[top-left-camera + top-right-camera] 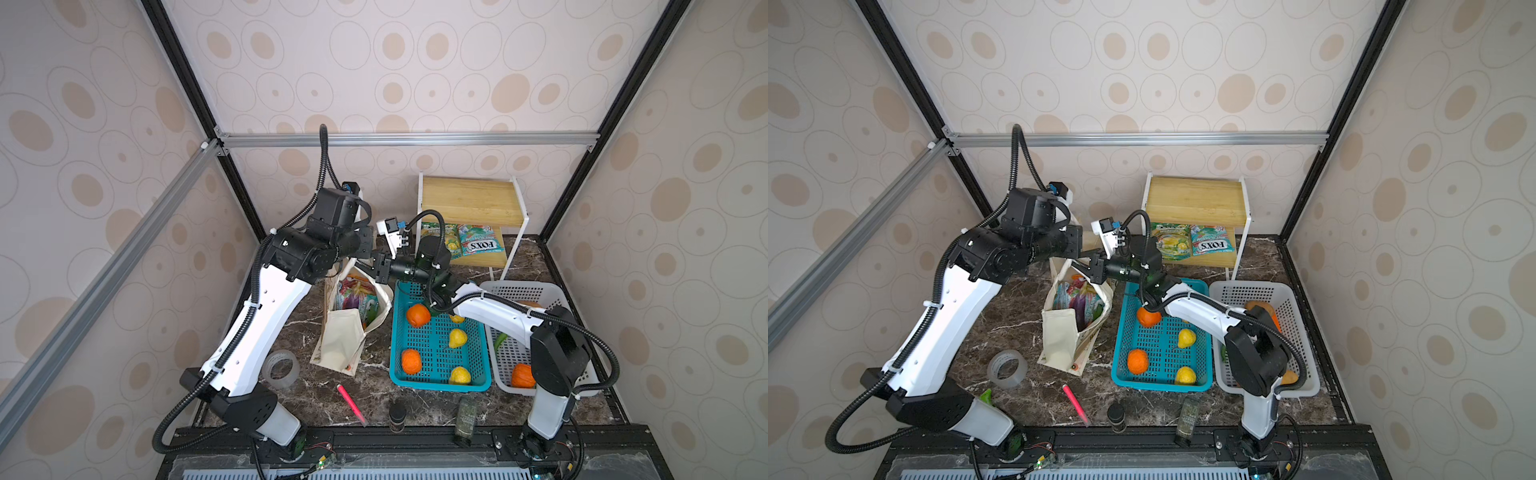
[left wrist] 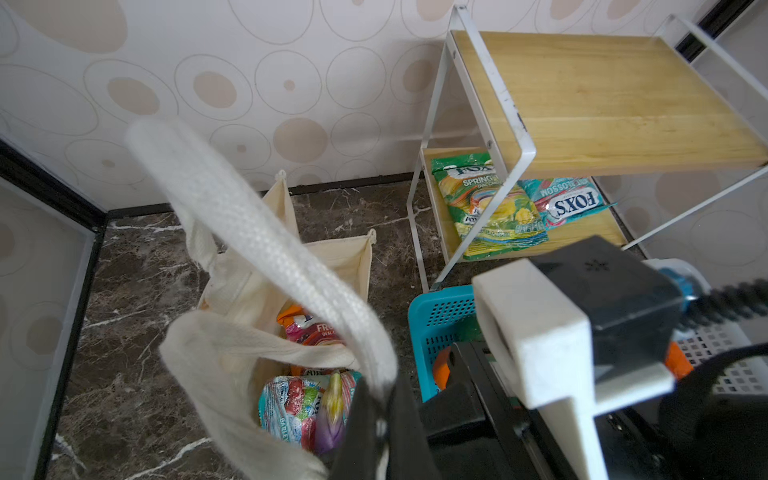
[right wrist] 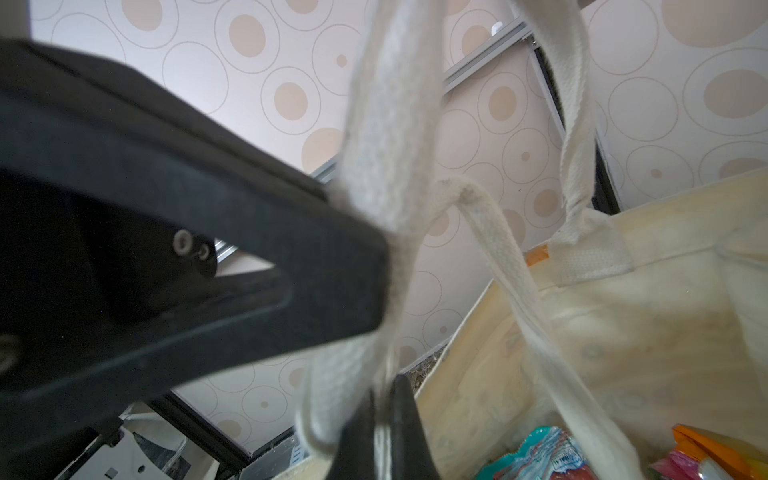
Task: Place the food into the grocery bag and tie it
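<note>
The right pincer (image 1: 369,263) reaches across the middle in both top views and ends at the mouth of the bag (image 1: 338,349); from here I cannot read its jaws. The bag stands on the dark marble table (image 1: 291,399), just beside the turquoise basket (image 1: 440,384). The walls (image 1: 415,62), papered with beige ovals, and a black-and-aluminium frame (image 1: 407,139) close the cell. The left arm (image 1: 266,316) covers part of the bag's rim; the right arm (image 1: 498,311) covers part of the white basket (image 1: 552,291). The turquoise basket holds oranges (image 1: 417,315) and yellow fruit (image 1: 457,337). A shelf rack (image 1: 469,199) at the back carries two candy packets (image 1: 478,245). A tape roll (image 1: 282,368), a pink pen (image 1: 351,403) and two dark jars (image 1: 397,415) sit near the front edge.

Left wrist view: the left pincer (image 2: 381,399) is clamped on a white handle (image 2: 266,241) that rises from the bag. More candy packets (image 2: 303,403) lie inside; a purple item (image 2: 330,419) among them is blurred. The right arm's camera block (image 2: 552,332) stands in front of both baskets.

Right wrist view: the right pincer (image 3: 382,415) is clamped on handle webbing, with the left pincer's black finger close by. Blur stops me telling whether both grip the same handle.
</note>
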Robot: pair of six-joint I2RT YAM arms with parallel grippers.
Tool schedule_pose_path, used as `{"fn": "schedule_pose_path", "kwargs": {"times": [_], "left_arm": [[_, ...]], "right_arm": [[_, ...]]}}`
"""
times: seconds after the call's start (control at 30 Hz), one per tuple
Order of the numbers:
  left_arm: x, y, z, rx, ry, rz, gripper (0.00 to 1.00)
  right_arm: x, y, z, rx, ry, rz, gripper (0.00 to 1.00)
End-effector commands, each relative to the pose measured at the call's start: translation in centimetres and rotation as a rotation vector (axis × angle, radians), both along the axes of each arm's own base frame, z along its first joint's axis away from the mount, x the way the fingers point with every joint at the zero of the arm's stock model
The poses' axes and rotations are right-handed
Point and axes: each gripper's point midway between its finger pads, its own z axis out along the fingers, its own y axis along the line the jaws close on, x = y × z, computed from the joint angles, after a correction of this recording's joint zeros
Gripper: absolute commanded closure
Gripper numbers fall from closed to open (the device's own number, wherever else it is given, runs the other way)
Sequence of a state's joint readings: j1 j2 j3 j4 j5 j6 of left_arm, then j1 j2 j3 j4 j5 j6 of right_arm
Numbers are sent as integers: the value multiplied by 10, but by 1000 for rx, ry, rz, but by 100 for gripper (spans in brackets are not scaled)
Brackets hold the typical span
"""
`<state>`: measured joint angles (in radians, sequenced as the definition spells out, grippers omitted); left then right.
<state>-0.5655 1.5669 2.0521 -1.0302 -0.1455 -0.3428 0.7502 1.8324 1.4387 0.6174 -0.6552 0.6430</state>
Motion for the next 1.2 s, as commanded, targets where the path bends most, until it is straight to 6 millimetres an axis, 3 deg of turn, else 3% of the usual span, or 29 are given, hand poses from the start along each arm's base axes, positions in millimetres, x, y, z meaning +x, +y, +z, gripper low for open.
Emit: {"fn": "schedule_pose_path", "kwargs": {"times": [0.0,0.03,0.1,0.2,0.37,0.4,0.43,0.47,0.67,0.77,0.87,0.97,1.03,1.17], "left_arm": [[-4,-22,-8,68,30,-59,89],[-6,-29,-9,71,31,-71,82],[-9,-36,-1,62,13,-84,80],[-11,-23,20,54,-42,-32,68],[-14,-3,32,95,-87,33,38],[-14,-2,33,96,-90,38,30],[-15,-2,35,88,-95,35,16],[-15,-2,38,80,-102,35,12],[-19,7,51,57,-147,60,14],[-21,28,68,13,-212,123,29],[-22,51,72,-195,-261,118,41],[-23,70,67,-427,-294,108,31],[-24,67,62,-513,-296,76,31],[1,50,33,-649,-201,-6,29]], "right_arm": [[-3,-4,3,35,-29,11,100],[-2,-7,4,52,-29,5,100],[3,-12,6,87,-13,0,100],[10,-18,6,123,8,-7,100],[11,-19,5,122,1,-9,100],[11,-19,5,121,1,-8,100],[11,-20,5,122,0,-9,100],[11,-20,6,122,0,-10,100],[11,-19,4,113,8,-6,100],[12,-19,3,112,9,-8,100],[10,-19,5,115,10,-4,100],[9,-20,5,107,9,-5,100],[8,-19,5,102,10,-7,100],[6,-20,8,103,8,-1,100]]}}
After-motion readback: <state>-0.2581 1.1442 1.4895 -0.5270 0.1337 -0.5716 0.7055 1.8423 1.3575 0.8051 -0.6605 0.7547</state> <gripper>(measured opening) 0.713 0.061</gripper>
